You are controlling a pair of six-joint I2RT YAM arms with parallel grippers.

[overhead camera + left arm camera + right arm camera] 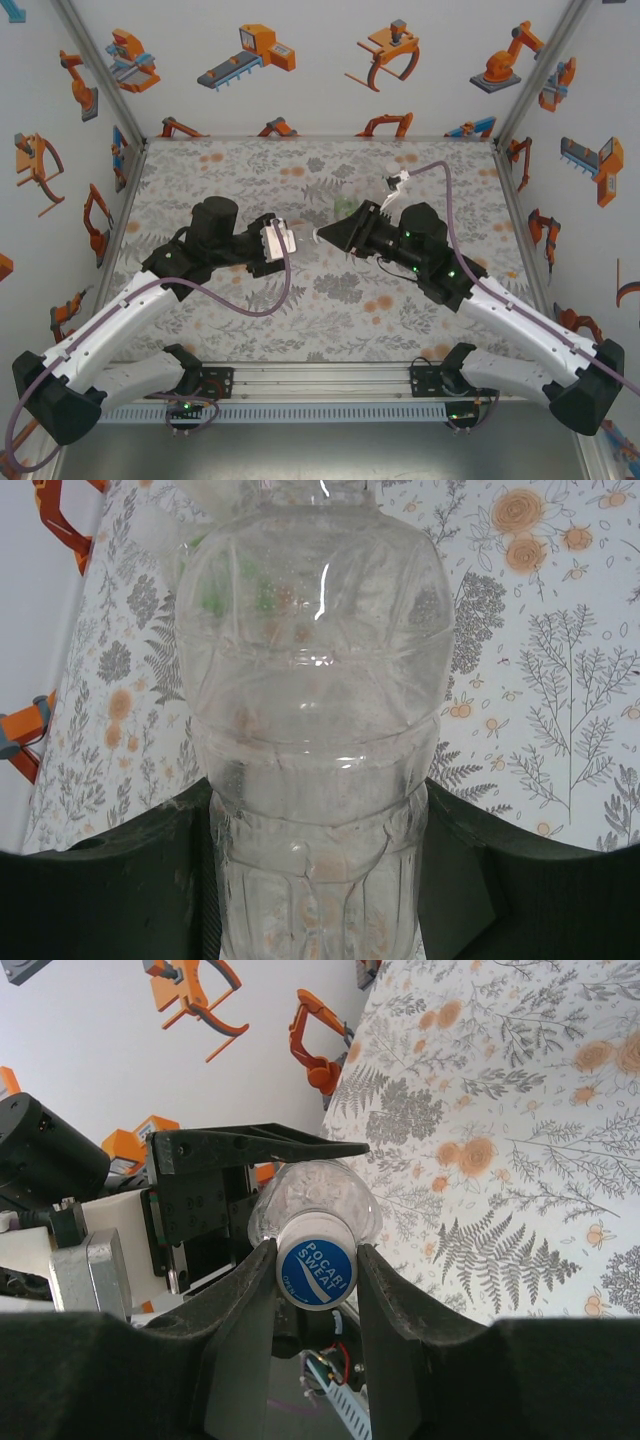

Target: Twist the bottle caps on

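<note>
A colourless transparent bottle (315, 710) lies level above the table between the two arms. My left gripper (315, 880) is shut on its ribbed lower body, one dark finger on each side. A blue bottle cap (317, 1272) printed POCARI SWEAT sits on the neck of this bottle (312, 1195), and my right gripper (317, 1278) is shut on the cap's sides. From above, the left gripper (292, 240) and right gripper (325, 236) face each other at mid-table. A green bottle (345, 207) lies just behind them, partly hidden.
A small white clip on the right gripper holds the right arm's purple cable. The floral table (330, 310) is walled on three sides by white panels with a metal frame (100, 75).
</note>
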